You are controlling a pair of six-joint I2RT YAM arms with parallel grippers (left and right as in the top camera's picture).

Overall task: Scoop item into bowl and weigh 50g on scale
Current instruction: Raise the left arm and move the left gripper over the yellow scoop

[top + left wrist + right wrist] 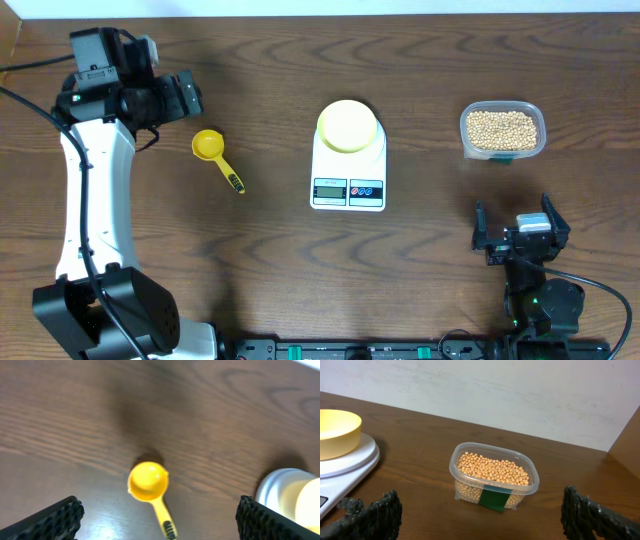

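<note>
Overhead, a dark brown wooden table (270,260) runs back to a pale wall (495,390). At its left the left gripper (186,97) hangs with fingers spread wide and empty, and the yellow scoop (208,146) lies on the wood near it, in line with that gap. The scale (348,185), carrying the empty bowl (348,126), sits ahead and left of the right gripper (517,225), likewise wide open and empty. The beans (502,127) fill a clear tub (542,130) straight ahead of it, apart.

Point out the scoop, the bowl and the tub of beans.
scoop (148,481), left wrist view, its round cup.
bowl (348,127), overhead view, its bare inside.
tub (467,492), right wrist view, its front wall.
</note>
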